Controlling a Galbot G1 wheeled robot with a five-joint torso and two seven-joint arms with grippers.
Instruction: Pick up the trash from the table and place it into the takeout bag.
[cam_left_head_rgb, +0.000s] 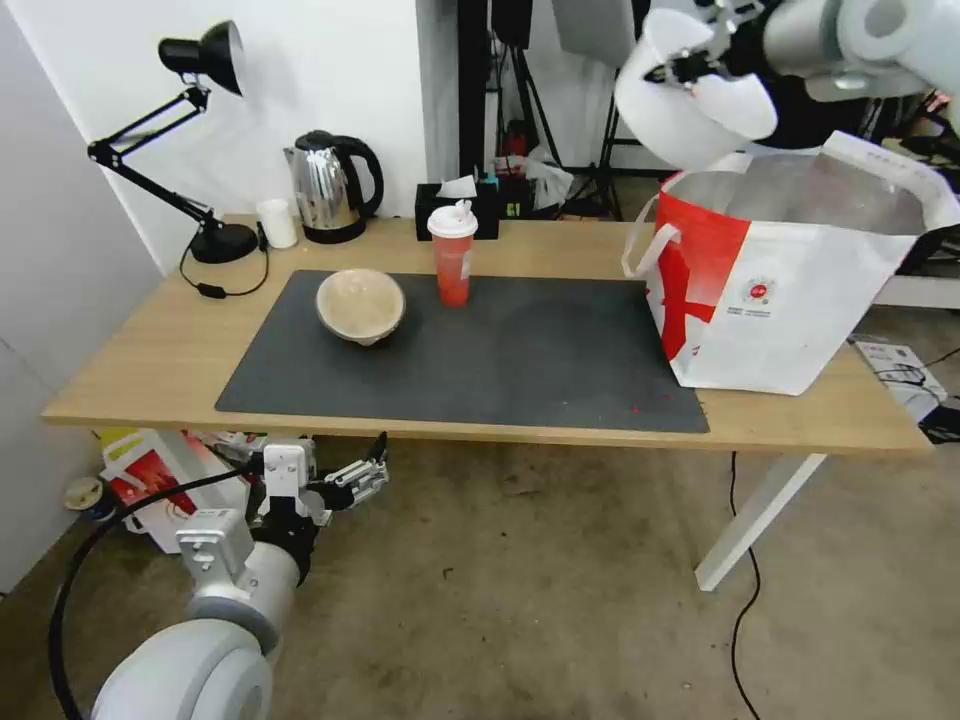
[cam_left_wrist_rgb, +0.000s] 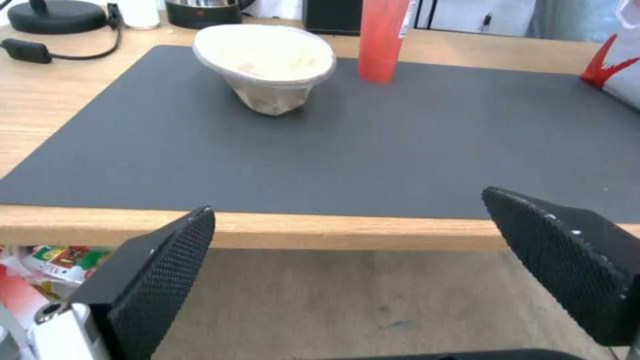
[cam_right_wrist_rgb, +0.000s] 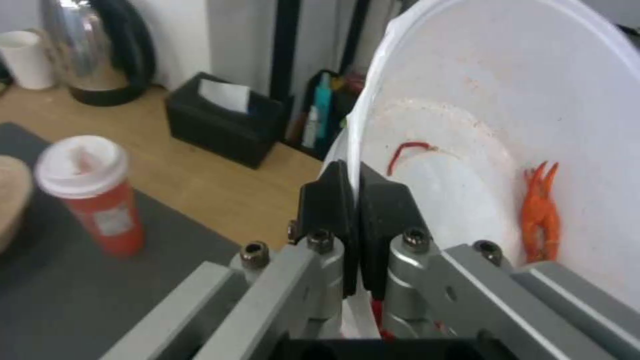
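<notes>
My right gripper (cam_left_head_rgb: 688, 68) is shut on the rim of the large white bowl (cam_left_head_rgb: 680, 105), holding it tilted in the air just above the left edge of the takeout bag (cam_left_head_rgb: 790, 270). In the right wrist view the gripper (cam_right_wrist_rgb: 353, 185) pinches the bowl (cam_right_wrist_rgb: 507, 125), which holds red scraps (cam_right_wrist_rgb: 541, 202). The tan bowl (cam_left_head_rgb: 361, 304) and the red cup (cam_left_head_rgb: 453, 255) with its white lid stand on the dark mat (cam_left_head_rgb: 480, 350) of the table (cam_left_head_rgb: 150, 370). My left gripper (cam_left_head_rgb: 362, 478) hangs open below the table's front edge, facing the tan bowl (cam_left_wrist_rgb: 267, 65) and red cup (cam_left_wrist_rgb: 380, 40).
A desk lamp (cam_left_head_rgb: 180, 130), small white cup (cam_left_head_rgb: 277, 222), kettle (cam_left_head_rgb: 328, 186) and black tissue box (cam_left_head_rgb: 455, 205) line the table's back edge. A white-and-red carton (cam_left_head_rgb: 155, 480) lies on the floor under the left end. Cables (cam_left_head_rgb: 745, 590) run by the right leg.
</notes>
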